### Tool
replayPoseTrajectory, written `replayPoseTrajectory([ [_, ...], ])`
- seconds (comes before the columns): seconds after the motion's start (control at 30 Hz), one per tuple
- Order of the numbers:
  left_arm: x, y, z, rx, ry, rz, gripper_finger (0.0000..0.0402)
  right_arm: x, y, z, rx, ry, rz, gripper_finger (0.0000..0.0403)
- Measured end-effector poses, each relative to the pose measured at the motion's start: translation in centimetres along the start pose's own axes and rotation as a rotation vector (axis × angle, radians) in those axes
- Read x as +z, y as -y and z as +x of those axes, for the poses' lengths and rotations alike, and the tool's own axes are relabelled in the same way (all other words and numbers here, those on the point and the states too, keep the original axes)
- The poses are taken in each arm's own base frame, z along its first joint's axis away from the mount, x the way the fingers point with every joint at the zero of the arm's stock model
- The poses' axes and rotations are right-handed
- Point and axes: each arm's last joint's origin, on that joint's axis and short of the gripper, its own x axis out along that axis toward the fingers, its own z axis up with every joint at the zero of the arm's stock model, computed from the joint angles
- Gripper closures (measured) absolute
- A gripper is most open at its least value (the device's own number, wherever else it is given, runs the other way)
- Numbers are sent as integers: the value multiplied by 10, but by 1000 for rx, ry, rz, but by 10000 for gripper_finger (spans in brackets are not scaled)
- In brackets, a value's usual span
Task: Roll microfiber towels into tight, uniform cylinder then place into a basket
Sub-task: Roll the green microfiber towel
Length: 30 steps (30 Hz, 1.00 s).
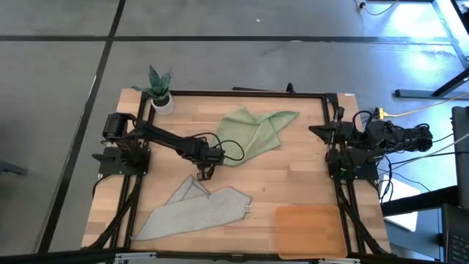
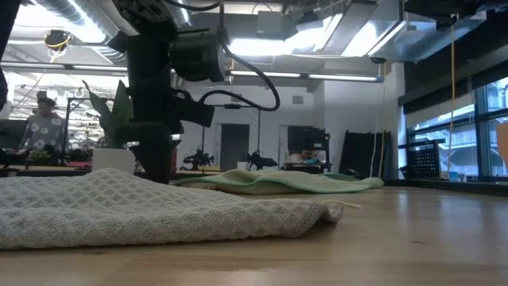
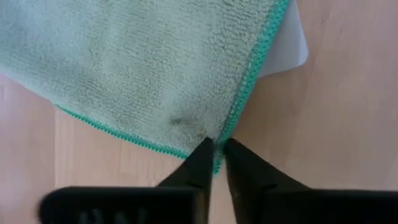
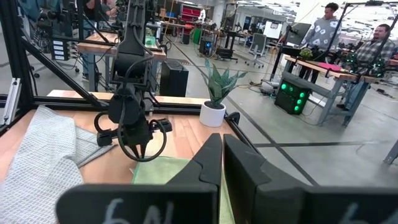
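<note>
The pale green towel [image 1: 256, 132] lies rumpled on the far middle of the table, and its teal-stitched corner fills the left wrist view. My left gripper [image 1: 204, 174] points down at that corner and is shut on it. The grey towel [image 1: 194, 210] lies spread at the near left, with one corner folded up toward the gripper. The orange-brown basket [image 1: 308, 229] sits flat at the near right. My right gripper [image 4: 222, 140] is shut, held level above the table's right edge, holding nothing. My left gripper pinches the green towel's corner [image 3: 219, 157] between its two fingertips, right at the teal stitched edge. The fingers come from above, pointing down. The corner lies on the table, and the rest of the towel [image 3: 155, 68] lies slack on the wood.
A small potted plant [image 1: 160, 89] stands at the far left corner. A white tag [image 3: 287, 53] sticks out from under the green towel's edge. Bare wood lies between the two towels and the basket. People stand in the room beyond the table.
</note>
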Motion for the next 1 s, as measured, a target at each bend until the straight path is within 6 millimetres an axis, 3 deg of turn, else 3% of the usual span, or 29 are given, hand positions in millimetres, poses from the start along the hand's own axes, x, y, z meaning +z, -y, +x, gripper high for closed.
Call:
replayPoseTrajectory([
  [0.37, 1, -14, -9, -175, -11, -60, 401, 2, 0, 0, 0, 14, 7, 384],
  [0.73, 15, -43, -58, -227, 164, -142, 401, 1, 2, 0, -78, 10, 228, 381],
  [1.0, 9, -56, -86, -231, 260, -173, 401, -2, -3, 10, -86, -39, 324, 307],
])
